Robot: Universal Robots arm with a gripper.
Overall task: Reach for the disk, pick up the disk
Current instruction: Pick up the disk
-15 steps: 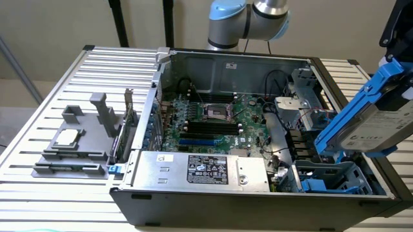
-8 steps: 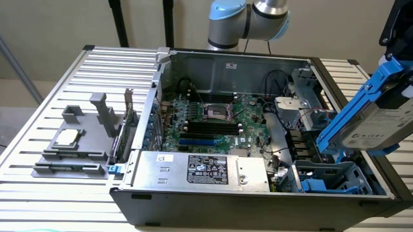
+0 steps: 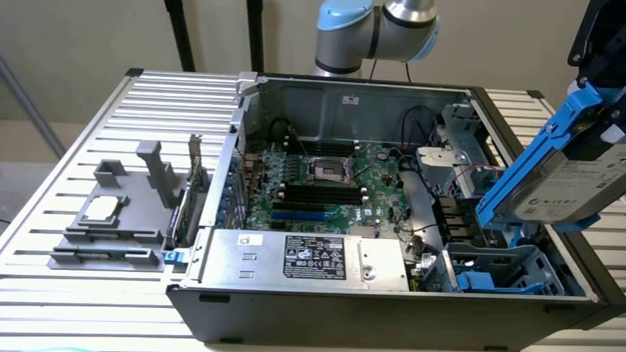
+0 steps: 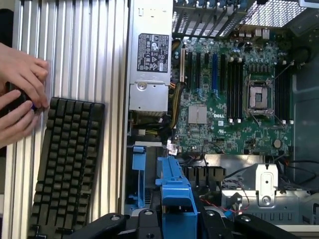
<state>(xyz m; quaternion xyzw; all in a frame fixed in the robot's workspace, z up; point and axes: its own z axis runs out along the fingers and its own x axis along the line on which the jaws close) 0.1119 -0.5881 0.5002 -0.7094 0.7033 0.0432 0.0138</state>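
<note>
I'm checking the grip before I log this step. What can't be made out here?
- Exterior view: the gripper runs off the picture's right and top edge, so part of it is cut off.
- Wrist view: the disk's blue carrier covers the label side.
- Wrist view: a person's hands close around a dark item, hiding what it is.

The exterior view looks down at a slant from in front of the open computer case (image 3: 391, 191), fairly near. The wrist view faces straight down from close above. Both share the motherboard (image 3: 328, 187) and power supply (image 4: 149, 69).
</note>
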